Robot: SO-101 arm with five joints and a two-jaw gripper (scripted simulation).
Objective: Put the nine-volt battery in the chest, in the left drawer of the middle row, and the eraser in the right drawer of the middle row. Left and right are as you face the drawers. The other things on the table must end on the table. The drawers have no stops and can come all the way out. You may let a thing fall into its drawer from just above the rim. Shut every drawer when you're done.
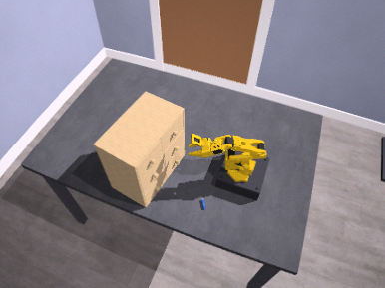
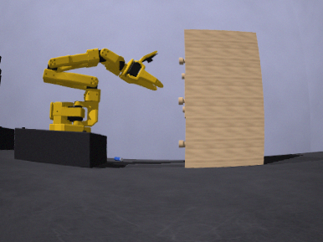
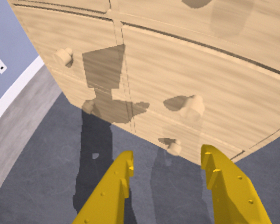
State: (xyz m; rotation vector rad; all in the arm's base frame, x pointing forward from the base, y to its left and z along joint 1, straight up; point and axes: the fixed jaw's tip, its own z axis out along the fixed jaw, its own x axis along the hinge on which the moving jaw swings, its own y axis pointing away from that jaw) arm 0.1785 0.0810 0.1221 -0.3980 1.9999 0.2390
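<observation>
Chest (image 1: pixel 140 124) (image 2: pixel 226 100) (image 3: pixel 117 27): visible drawers (image 1: pixel 163 162) (image 3: pixel 165 65) appear shut. Claw (image 1: pixel 192 146) (image 2: pixel 159 69) (image 3: pixel 167 151): parted, empty. Battery and eraser: neither identifiable, possibly stowed. Unidentified blue item (image 1: pixel 203 204) (image 2: pixel 117 158) lies on desk (image 1: pixel 264 109) (image 2: pixel 167 208) (image 3: pixel 50 145). Completion unconfirmed.

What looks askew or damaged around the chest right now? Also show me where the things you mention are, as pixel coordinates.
Nothing stands out: the chest (image 1: pixel 131 134) (image 2: pixel 223 100) stands upright, its visible drawers look shut, and the claw (image 1: pixel 192 145) (image 2: pixel 160 69) (image 3: pixel 168 152) is open, apart from it.
</observation>
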